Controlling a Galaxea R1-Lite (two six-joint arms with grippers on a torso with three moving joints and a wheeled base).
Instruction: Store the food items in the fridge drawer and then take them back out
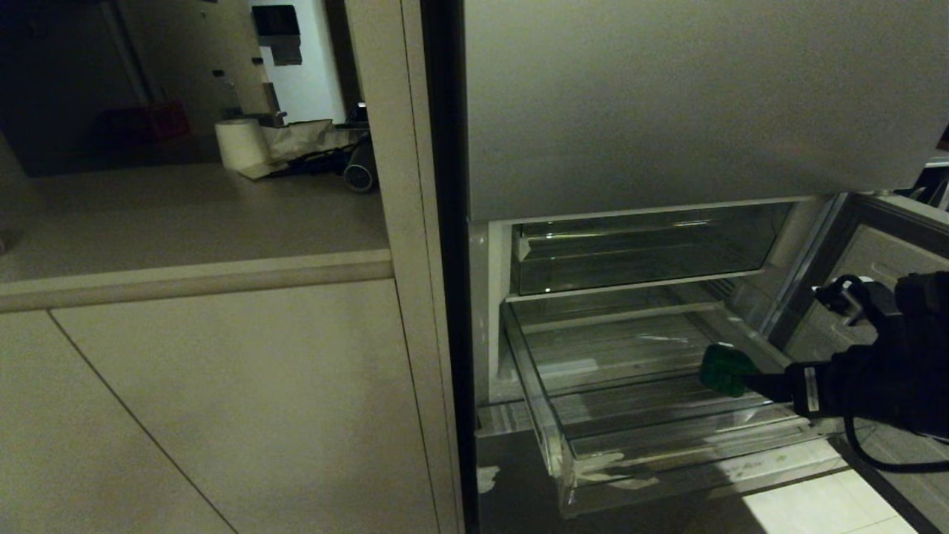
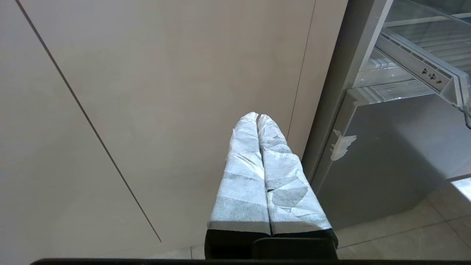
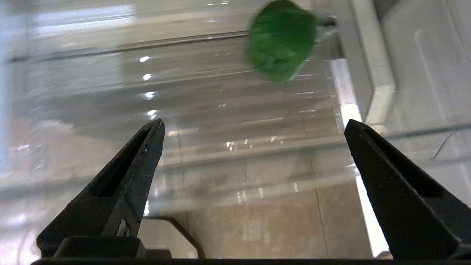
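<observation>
Head view: fridge drawer (image 1: 637, 415) pulled out for access; green food item (image 1: 725, 369) lies inside near right wall; right gripper (image 1: 771, 387) just beside it.
Left wrist: left gripper (image 2: 257, 117) closed, parked by cabinet (image 2: 147, 92).
Right wrist: jaws wide, empty; likely lining up grasp.

The right arm (image 1: 882, 371) is black with looping cables and a white label; the left gripper's fingers (image 2: 243, 176) are wrapped in pale, creased tape.

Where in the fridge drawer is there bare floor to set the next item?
The fridge drawer is pulled out, with only a green item near its right wall. The ribbed floor from the left wall to mid-drawer is bare, as is the strip behind the front lip. It is tight on the right, where the open right gripper reaches in. The left gripper hangs shut beside the cabinet.
</observation>
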